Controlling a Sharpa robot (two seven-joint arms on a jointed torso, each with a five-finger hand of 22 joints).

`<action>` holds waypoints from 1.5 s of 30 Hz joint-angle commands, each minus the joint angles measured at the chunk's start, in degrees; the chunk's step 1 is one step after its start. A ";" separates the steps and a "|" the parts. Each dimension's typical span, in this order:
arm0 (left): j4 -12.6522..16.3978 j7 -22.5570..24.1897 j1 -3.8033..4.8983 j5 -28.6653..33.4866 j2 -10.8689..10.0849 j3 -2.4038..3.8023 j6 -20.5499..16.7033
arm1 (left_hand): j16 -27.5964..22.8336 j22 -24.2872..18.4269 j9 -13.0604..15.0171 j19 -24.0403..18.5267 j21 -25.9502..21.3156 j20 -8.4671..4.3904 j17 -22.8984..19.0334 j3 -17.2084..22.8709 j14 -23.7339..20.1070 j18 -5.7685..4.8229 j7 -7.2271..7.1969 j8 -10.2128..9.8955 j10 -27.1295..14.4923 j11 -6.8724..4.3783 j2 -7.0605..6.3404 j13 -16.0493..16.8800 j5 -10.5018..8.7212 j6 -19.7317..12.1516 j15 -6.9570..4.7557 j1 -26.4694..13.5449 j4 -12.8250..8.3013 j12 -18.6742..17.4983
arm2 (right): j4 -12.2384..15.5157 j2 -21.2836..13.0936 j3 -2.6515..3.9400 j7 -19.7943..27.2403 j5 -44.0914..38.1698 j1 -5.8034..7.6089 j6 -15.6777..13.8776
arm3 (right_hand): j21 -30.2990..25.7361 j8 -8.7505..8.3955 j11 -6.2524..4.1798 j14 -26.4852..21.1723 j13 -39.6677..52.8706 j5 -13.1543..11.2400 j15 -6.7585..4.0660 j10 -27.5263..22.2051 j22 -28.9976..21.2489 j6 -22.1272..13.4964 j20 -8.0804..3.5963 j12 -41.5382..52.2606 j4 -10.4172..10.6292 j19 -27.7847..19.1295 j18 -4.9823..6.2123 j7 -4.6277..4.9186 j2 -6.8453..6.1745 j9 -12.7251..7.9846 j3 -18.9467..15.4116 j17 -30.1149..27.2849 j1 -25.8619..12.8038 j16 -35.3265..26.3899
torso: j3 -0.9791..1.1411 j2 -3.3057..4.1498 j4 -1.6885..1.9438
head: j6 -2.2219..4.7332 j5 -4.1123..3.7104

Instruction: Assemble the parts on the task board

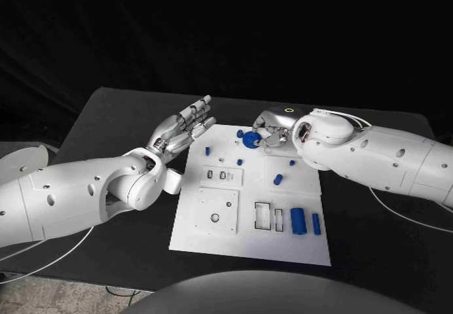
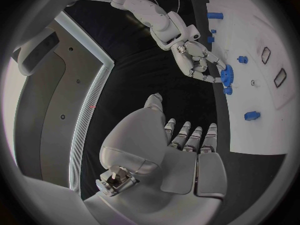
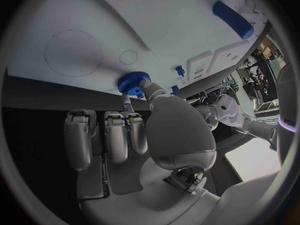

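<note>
My right hand [image 1: 275,128] pinches the blue gear [image 1: 250,139] at the task board [image 1: 247,245]'s far edge; it looks light, rigid, toothed, so I judge a rim grip safest, while my left hand [image 1: 184,127] hovers spread, holding nothing

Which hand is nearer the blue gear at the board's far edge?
Right. The right hand pinches the blue gear; the left hand hovers open off the task board's left edge, apart from it.
</note>
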 commanded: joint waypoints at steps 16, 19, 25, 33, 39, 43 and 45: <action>0.03 -0.12 0.03 0.06 0.23 0.04 1.67 | 0.30 0.12 0.09 0.49 0.47 -0.07 0.07 0.64 0.39 0.68 0.33 0.34 0.09 0.48 -0.24 0.08 1.43 -0.01 0.36 1.82 -0.80 0.36 | -0.26 0.46 0.01 -0.32 0.46 -0.07 -1.77 | -0.99 0.03 0.73 5.90 15.08 -3.00 0.74 5.89 11.29 1.52 0.67 0.22 1.73 1.89 0.11 0.25 1.09 -0.33 -1.36 15.08 -1.79 0.19 | 0.02 0.02 -0.06 | 0.00 -0.15; 0.04 -0.18 0.03 0.06 0.24 0.04 1.71 | 0.30 0.12 0.09 0.49 0.47 -0.07 0.07 0.64 0.39 0.68 0.33 0.34 0.09 0.48 -0.24 0.08 1.43 -0.01 0.36 1.82 -0.80 0.36 | -0.40 0.56 0.01 -0.42 0.43 -0.07 -2.13 | -1.10 0.12 0.78 5.90 15.08 -2.69 0.77 5.89 11.23 1.79 0.69 0.22 1.85 1.82 0.15 0.24 1.19 -0.29 -1.37 15.08 -1.92 0.19 | 0.01 0.00 -0.03 | 0.00 -0.19; 0.03 -0.30 0.03 0.06 0.28 0.04 1.85 | 0.30 0.12 0.09 0.50 0.49 -0.07 0.07 0.68 0.38 0.67 0.34 0.34 0.10 0.49 -0.25 0.08 1.55 0.00 0.37 1.90 -0.86 0.39 | -0.72 0.91 0.01 -0.38 0.36 -0.07 -3.00 | -1.26 0.63 0.91 5.90 15.08 -0.55 0.90 5.89 11.20 3.48 0.81 0.22 2.10 1.75 0.18 0.05 1.62 -0.04 -1.13 15.08 -2.10 0.19 | 0.01 0.01 0.01 | 0.00 -0.32; 0.00 -0.34 0.03 0.06 0.39 0.04 2.06 | 0.32 0.13 0.10 0.53 0.51 -0.07 0.08 0.76 0.41 0.65 0.36 0.35 0.12 0.51 -0.26 0.09 1.76 0.03 0.39 2.04 -0.96 0.39 | -1.08 1.58 0.01 -0.25 -0.03 -0.51 -2.55 | -1.48 0.34 0.75 5.90 15.08 0.19 0.78 5.89 11.16 3.91 0.73 0.22 -0.28 1.64 0.23 -0.03 0.41 0.06 -0.31 15.08 0.61 0.19 | 0.00 0.02 0.07 | 0.00 -0.30; 0.01 -0.41 0.03 0.06 0.37 0.04 2.21 | 0.33 0.14 0.10 0.55 0.53 -0.07 0.08 0.77 0.42 0.65 0.38 0.35 0.12 0.52 -0.28 0.09 1.83 0.05 0.40 2.09 -1.00 0.39 | -1.37 1.74 0.01 -0.28 -0.23 -1.02 -1.39 | -1.62 0.13 0.78 5.90 15.08 -0.50 0.79 5.89 11.13 3.86 0.74 0.22 -1.27 1.57 0.26 0.03 -0.35 0.09 -0.24 15.08 1.54 0.19 | 0.00 0.03 0.04 | 0.00 -0.10; -0.09 -0.42 0.03 0.06 0.46 0.04 2.35 | 0.34 0.14 0.11 0.56 0.54 -0.06 0.08 0.78 0.43 0.65 0.40 0.36 0.12 0.53 -0.28 0.09 1.86 0.11 0.41 2.11 -1.01 0.40 | -1.45 1.74 0.01 -0.33 -0.28 -1.24 -0.54 | -1.84 -0.08 0.81 5.90 15.08 -1.90 0.82 5.89 11.03 3.66 0.75 0.22 -1.56 1.44 0.31 0.13 -0.70 0.08 -0.39 15.08 1.66 0.19 | 0.00 0.00 -0.01 | 0.00 -0.01; -0.27 -0.43 0.02 0.06 0.61 0.03 2.50 | 0.34 0.15 0.12 0.58 0.55 -0.06 0.09 0.79 0.45 0.64 0.41 0.37 0.13 0.54 -0.29 0.09 1.88 0.17 0.42 2.12 -1.03 0.41 | -1.40 1.67 0.01 -0.38 -0.29 -1.33 -0.30 | -1.96 -0.18 0.83 5.90 15.08 -2.89 0.84 5.89 10.98 3.50 0.77 0.22 -1.58 1.37 0.34 0.18 -0.74 0.07 -0.51 15.08 1.58 0.19 | -0.01 0.03 0.00 | 0.00 -0.05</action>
